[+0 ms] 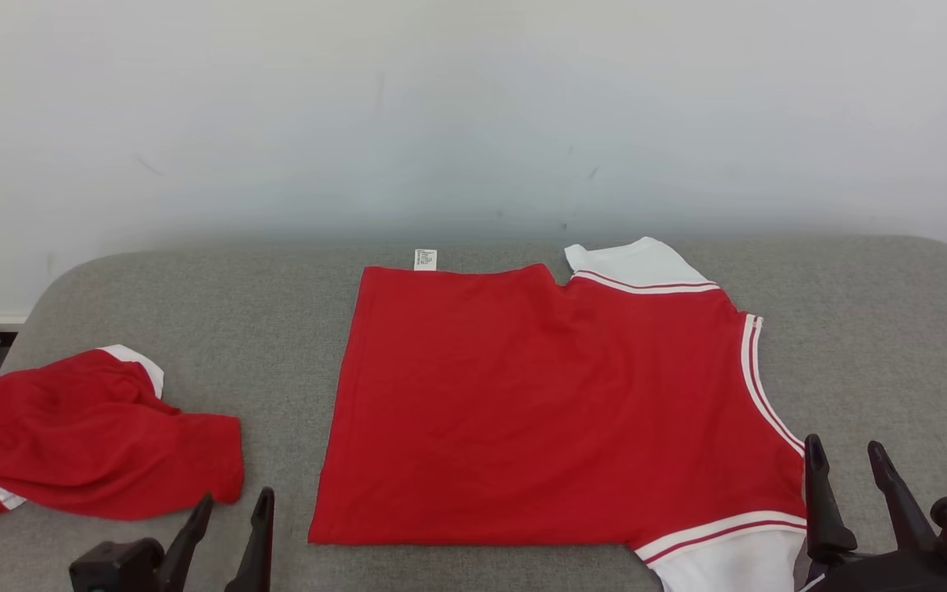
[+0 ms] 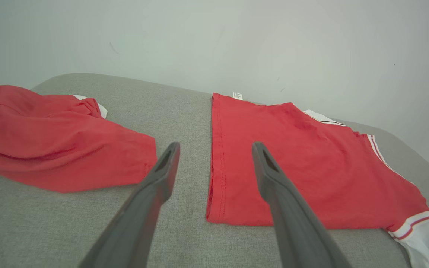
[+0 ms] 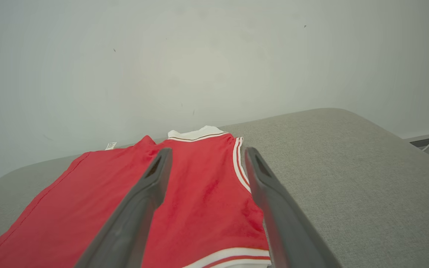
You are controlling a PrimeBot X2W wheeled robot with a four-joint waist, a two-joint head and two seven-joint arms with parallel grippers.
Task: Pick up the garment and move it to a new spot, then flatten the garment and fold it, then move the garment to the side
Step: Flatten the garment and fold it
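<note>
A red garment (image 1: 539,411) with white sleeves and striped trim lies spread flat across the middle of the grey cushion (image 1: 893,329); its white label sticks out at the far edge. In the left wrist view the garment (image 2: 296,163) sits just right of my fingers, and in the right wrist view the garment (image 3: 199,193) lies under and ahead of them. My left gripper (image 1: 231,510) stands open near the cushion's front edge, left of the hem, holding nothing. My right gripper (image 1: 845,452) is open too, beside the near white sleeve.
A second red garment (image 1: 87,436), crumpled, lies at the cushion's left end, also seen as a heap (image 2: 50,141) in the left wrist view. A pale wall (image 1: 473,107) rises right behind the cushion. Bare grey fabric stretches to the right of the flat garment.
</note>
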